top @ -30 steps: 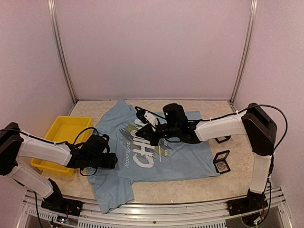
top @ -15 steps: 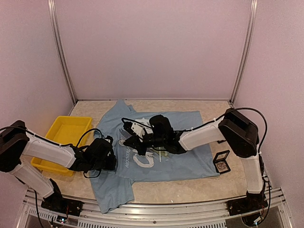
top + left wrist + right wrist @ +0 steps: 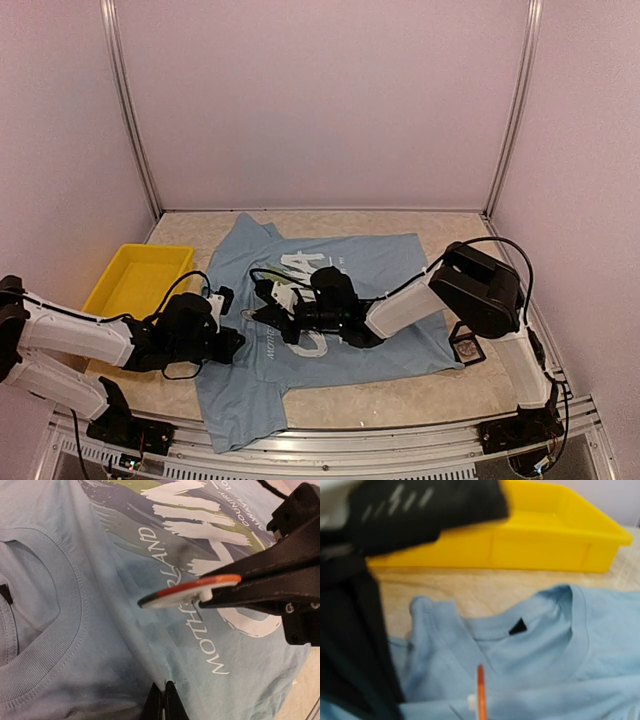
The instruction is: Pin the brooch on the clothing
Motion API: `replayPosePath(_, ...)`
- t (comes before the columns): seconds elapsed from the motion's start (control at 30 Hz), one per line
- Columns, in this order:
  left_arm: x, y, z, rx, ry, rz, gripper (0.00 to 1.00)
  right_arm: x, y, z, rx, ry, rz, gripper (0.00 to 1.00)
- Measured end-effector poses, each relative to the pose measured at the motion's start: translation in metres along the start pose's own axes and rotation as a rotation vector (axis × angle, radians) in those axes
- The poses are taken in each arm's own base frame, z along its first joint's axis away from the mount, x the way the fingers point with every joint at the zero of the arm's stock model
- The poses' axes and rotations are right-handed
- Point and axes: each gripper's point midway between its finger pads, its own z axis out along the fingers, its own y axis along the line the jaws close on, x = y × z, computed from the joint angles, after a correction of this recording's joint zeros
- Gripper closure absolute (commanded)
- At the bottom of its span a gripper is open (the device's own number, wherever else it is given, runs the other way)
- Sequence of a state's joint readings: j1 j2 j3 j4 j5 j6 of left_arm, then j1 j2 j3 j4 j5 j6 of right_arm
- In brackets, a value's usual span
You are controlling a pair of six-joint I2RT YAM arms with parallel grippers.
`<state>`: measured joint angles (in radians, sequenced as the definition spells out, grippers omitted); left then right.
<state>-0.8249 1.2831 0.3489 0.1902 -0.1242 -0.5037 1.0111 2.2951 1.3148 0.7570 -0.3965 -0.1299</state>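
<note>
The clothing [image 3: 390, 270] is a light blue T-shirt lying flat with white lettering on its chest. My left gripper [image 3: 228, 345] is low at the shirt's collar side. In the left wrist view it [image 3: 164, 700] is shut on a small raised fold of the clothing [image 3: 60, 580]. My right gripper [image 3: 268, 312] reaches over the chest print, just above the fabric. It [image 3: 220, 587] is shut on the brooch [image 3: 190, 592], a flat disc with an orange face, seen edge-on, with a pin pointing down at the shirt. The right wrist view shows the brooch [image 3: 481, 692] near the collar [image 3: 520, 640].
A yellow tray [image 3: 140, 280] stands left of the shirt, and it shows as the yellow tray [image 3: 520, 530] beyond the collar in the right wrist view. A small black-framed box [image 3: 468, 348] lies at the shirt's right edge. The left arm's black body [image 3: 360, 605] fills that view's left side.
My left gripper has gone from open to shut on a fold of the shirt. The right arm has swung left and nearer with the brooch, from the chest print to beside the collar.
</note>
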Motion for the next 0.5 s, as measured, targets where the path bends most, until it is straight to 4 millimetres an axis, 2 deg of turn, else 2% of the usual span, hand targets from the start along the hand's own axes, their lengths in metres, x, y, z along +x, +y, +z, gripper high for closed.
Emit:
replayPosePath(0.23, -0.022, -0.016, -0.013, 0.137, -0.072, -0.012, 1.00, 0.002, 0.004, -0.004, 0.028, -0.046, -0.040, 1.00)
replayPosePath(0.5, -0.025, -0.022, -0.015, 0.186, -0.075, -0.009, 1.00, 0.006, 0.011, 0.000, 0.046, -0.068, -0.057, 1.00)
